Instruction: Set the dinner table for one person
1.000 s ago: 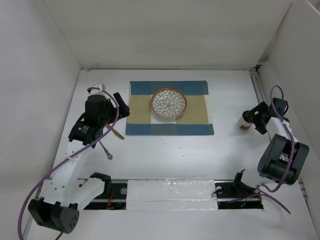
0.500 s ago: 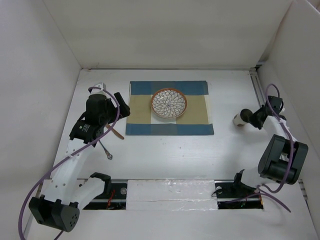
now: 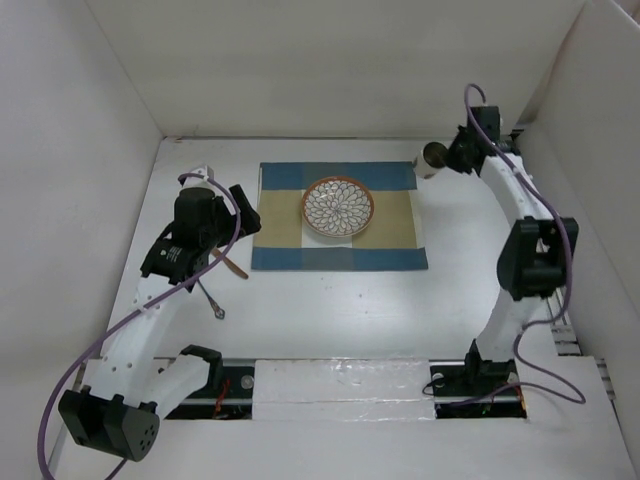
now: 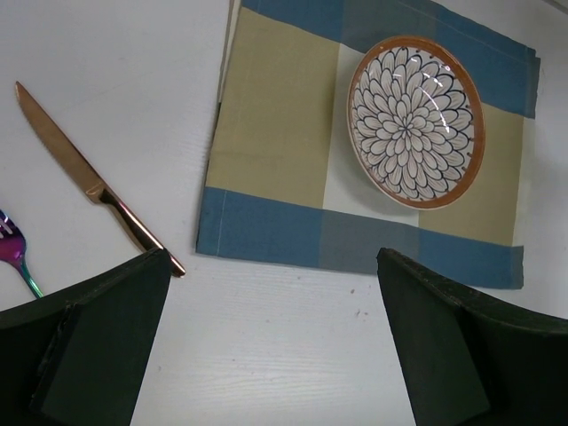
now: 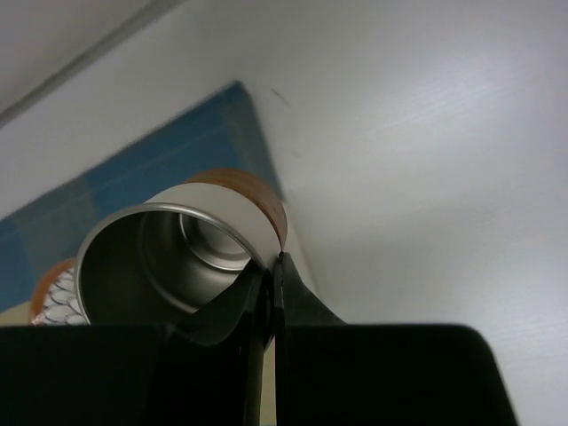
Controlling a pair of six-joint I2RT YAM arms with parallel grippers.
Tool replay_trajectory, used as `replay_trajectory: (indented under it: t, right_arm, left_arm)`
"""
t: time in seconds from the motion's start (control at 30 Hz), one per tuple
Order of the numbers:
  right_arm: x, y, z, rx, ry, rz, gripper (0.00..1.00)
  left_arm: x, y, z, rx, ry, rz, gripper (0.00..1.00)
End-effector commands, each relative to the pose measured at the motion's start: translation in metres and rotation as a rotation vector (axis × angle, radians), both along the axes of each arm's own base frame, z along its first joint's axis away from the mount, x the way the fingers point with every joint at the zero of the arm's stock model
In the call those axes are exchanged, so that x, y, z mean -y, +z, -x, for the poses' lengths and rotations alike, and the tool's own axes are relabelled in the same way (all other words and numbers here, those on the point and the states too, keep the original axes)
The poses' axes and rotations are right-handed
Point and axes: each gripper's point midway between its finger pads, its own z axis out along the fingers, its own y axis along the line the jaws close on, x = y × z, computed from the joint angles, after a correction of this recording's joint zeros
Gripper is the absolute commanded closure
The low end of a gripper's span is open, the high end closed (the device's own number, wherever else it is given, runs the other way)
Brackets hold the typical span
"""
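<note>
Steel inside, white outside with a brown band: cup (image 5: 177,248), pinched at the rim by right gripper (image 5: 271,266), jaws almost closed with only the cup wall between them. Held at the far right corner of mat (image 3: 338,258); clear of the table (image 3: 330,310), tilt impossible to tell.

Level first, then lower straight onto bare table just beside that corner, well apart from plate (image 4: 415,122). Release only after flat contact. Withdraw straight up to avoid tipping with the fingers.

Left gripper (image 4: 271,293) spread wide, holding nothing, poised over the mat's near left edge, with knife (image 4: 89,186) and fork (image 4: 13,248) on the table to its left.

Matte white top, flat, probably slippery under a metal base: no sideways dragging. White walls (image 3: 330,60) close on three sides, tightest at the right; mind the outstretched arm there.
</note>
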Motion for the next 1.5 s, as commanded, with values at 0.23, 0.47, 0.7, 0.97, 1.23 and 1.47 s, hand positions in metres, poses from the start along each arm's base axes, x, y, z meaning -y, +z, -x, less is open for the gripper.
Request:
replay_trajectory:
  t: [0.23, 0.47, 0.7, 0.97, 1.23, 1.47]
  right_arm:
    - [-0.075, -0.013, -0.077, -0.094, 0.187, 0.073, 1.00]
    - [-0.086, -0.021, -0.092, -0.101, 0.205, 0.090, 1.00]
    - [-0.084, -0.045, -0.094, -0.130, 0.195, 0.102, 1.00]
    - [-0.085, -0.071, -0.094, -0.172, 0.210, 0.104, 1.00]
    - [-0.085, -0.077, -0.094, -0.182, 0.210, 0.105, 0.80]
    - [-0.094, -0.029, -0.096, -0.075, 0.239, 0.068, 0.45]
  left_arm:
    - [-0.006, 0.001, -0.005, 0.020, 0.024, -0.027, 0.00]
    - [-0.004, -0.002, -0.006, 0.010, 0.016, -0.025, 0.00]
    - [-0.002, -0.002, -0.006, 0.009, 0.008, -0.020, 0.00]
    - [-0.002, -0.002, -0.006, 0.009, 0.008, -0.020, 0.00]
    - [-0.002, -0.002, -0.006, 0.009, 0.008, -0.020, 0.00]
    - [-0.001, -0.002, -0.005, 0.007, 0.000, -0.016, 0.00]
